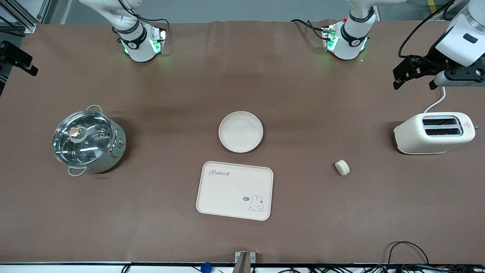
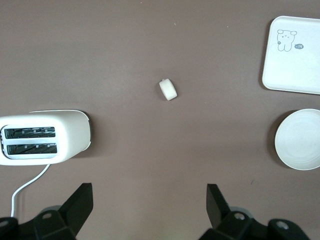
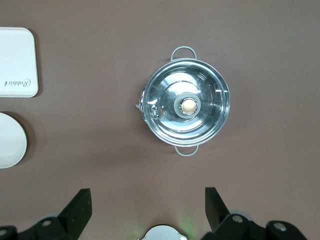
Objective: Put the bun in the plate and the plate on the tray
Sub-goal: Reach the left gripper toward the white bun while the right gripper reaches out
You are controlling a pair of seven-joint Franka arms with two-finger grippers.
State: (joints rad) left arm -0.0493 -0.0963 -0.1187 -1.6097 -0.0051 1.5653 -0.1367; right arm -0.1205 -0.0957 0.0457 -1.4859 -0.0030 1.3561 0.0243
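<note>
The bun [image 1: 342, 167] lies on the brown table between the tray and the toaster, and shows in the left wrist view [image 2: 168, 89]. The round plate [image 1: 241, 131] is empty, just farther from the front camera than the tray [image 1: 227, 189]. The tray is empty too. My left gripper [image 1: 413, 84] is open and empty, high over the table near the toaster, well away from the bun; its open jaws show in the left wrist view [image 2: 150, 197]. My right gripper [image 3: 148, 200] is open and empty, high over the table near the pot.
A cream toaster [image 1: 434, 132] with a white cable stands at the left arm's end. A steel pot with a glass lid [image 1: 89, 142] stands at the right arm's end. Loose cables lie at the table's front edge.
</note>
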